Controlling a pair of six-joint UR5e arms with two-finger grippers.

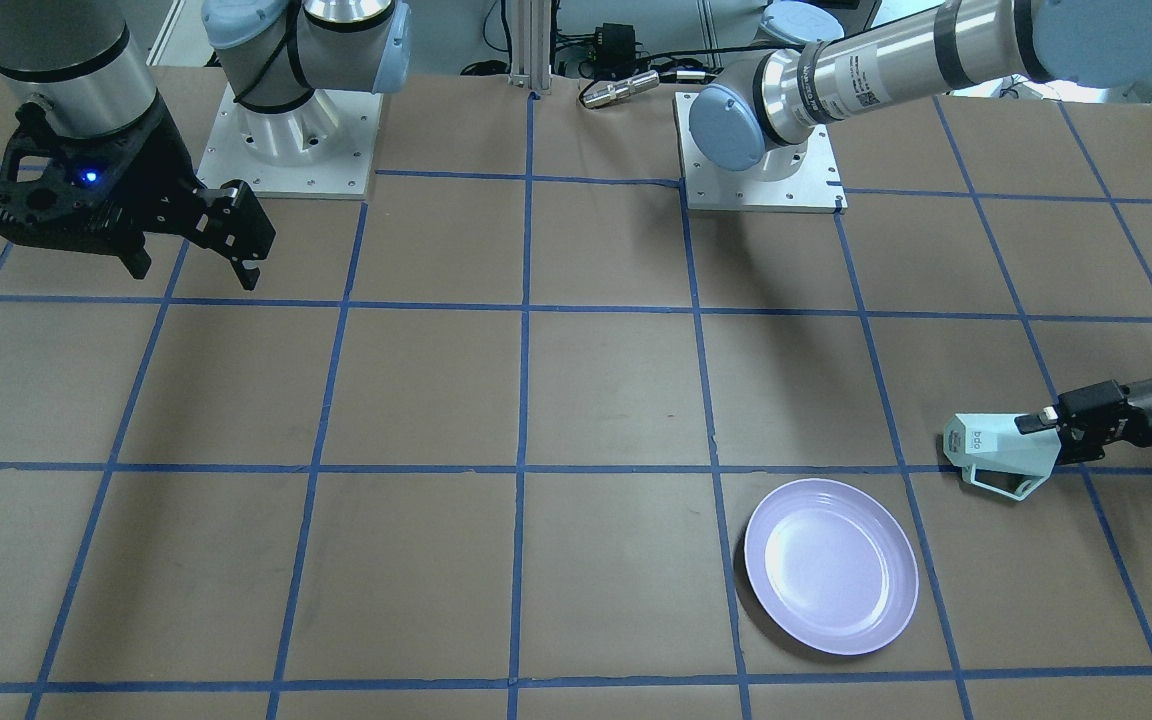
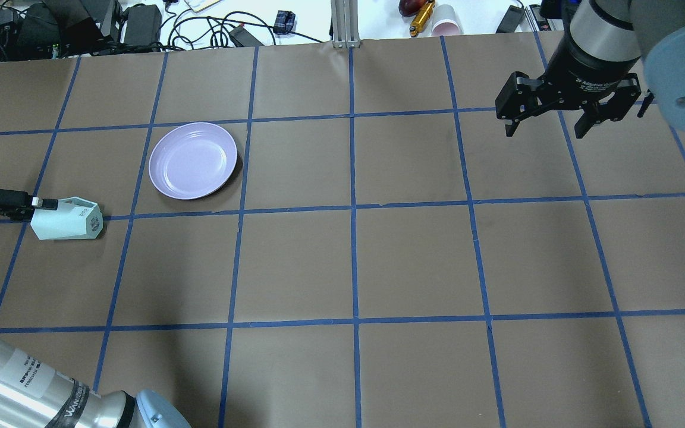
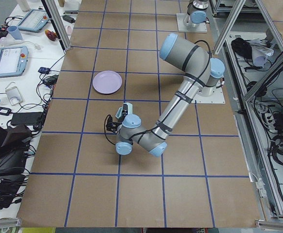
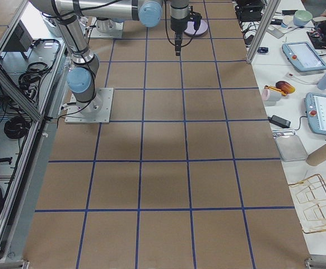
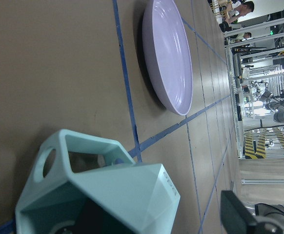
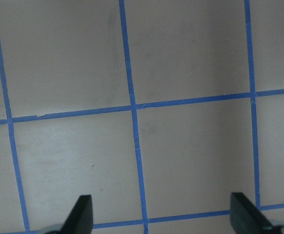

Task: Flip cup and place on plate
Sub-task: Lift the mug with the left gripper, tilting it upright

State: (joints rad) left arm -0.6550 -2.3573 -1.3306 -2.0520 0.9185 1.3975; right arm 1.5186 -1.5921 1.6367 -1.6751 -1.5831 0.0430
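L hand point(image 1: 1034, 425) closes on rim of sideways cup point(image 1: 984, 443), R hand point(image 2: 544, 132) spread; front view shows handle point(image 1: 1006, 487), overhead doesn't.

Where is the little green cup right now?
Overhead view, far left: the cup is sideways at the left gripper, near the plate.

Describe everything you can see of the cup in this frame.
The cup is small, pale mint green and faceted, with a matte, plastic-like look. It lies on its side, with its base and small dark logo facing the table's middle and its angular loop handle on the plate's side. The left gripper has its fingers closing on the rim end. Whether the cup touches the table is unclear. It is beside the lavender plate, apart from it.
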